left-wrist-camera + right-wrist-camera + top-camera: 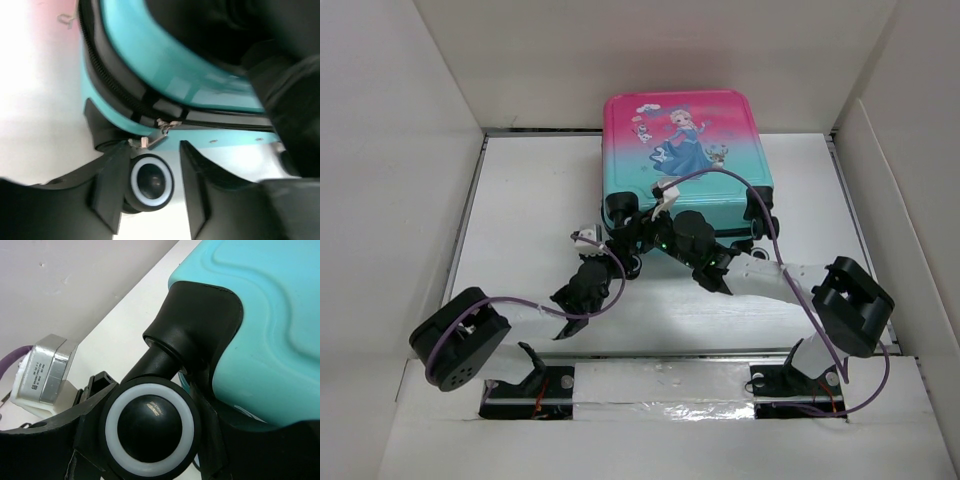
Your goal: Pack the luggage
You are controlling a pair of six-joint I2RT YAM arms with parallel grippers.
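Not yet fully zipped, luggage (pixel 685 150) flat on table (pixel 530 200), jaws at its near wheels (pixel 150 182).

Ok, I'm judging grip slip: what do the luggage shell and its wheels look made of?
Luggage shell: looks like hard moulded plastic, smooth with a soft sheen on its ridges. Wheel: glossy black hub, likely plastic; matte white ring, perhaps rubber.

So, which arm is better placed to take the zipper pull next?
Left, probably. The left gripper is open, with the zipper pull of the luggage just beyond its fingertips. The right gripper straddles a corner wheel, and no zipper pull shows in its wrist view.
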